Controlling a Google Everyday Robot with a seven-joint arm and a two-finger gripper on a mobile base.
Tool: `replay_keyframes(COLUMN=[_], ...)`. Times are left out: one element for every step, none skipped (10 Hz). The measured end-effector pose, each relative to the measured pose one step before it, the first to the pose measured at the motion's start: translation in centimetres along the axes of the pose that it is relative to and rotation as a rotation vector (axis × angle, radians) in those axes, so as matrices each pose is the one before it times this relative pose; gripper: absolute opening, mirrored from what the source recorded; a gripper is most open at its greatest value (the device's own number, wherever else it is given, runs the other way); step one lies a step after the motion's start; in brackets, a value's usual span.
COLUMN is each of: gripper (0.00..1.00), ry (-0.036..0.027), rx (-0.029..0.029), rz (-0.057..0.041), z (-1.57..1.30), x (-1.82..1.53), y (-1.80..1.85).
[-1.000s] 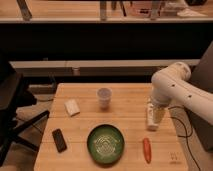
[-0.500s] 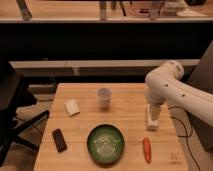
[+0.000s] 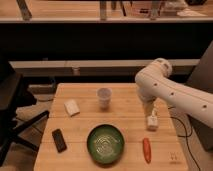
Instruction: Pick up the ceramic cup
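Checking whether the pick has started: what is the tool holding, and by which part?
Nothing. The tool hangs open over the right side of the table, apart from the ceramic cup, which stands upright.

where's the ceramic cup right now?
Camera view: the ceramic cup stands upright at the far middle of the table, behind the green bowl, right of the white packet; the gripper hangs to its right, apart from it.

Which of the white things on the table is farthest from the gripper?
The flat packet near the left edge; the cup stands mid-table, the bottle close by the gripper at the right.
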Motion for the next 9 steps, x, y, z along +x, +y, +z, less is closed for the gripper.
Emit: replay_keyframes(gripper=[0.80, 0.80, 0.80, 0.80, 0.80, 0.80, 0.80, 0.80, 0.80], ry=[0.00193, 0.00170, 0.00027, 0.00227, 0.00352, 0.00337, -0.00021, -0.00027, -0.00128], rx=[0.00552, 0.00854, 0.00714, 0.00266, 0.00506, 0.00409, 0.00547, 0.00762, 0.00690], rz=[-0.02146, -0.02757, -0.02454, -0.00758, -0.01772, -0.01573, -0.01675, -0.02543, -0.02157], z=[-0.046, -0.076, -0.054, -0.032, -0.073, -0.017, -0.024, -0.041, -0.018], x=[-0.591, -0.888, -0.796, -0.154, 0.111, 0.135, -0.385, -0.932, -0.761], y=[-0.371, -0.668, -0.647, -0.172, -0.154, -0.168, -0.390, -0.710, -0.600])
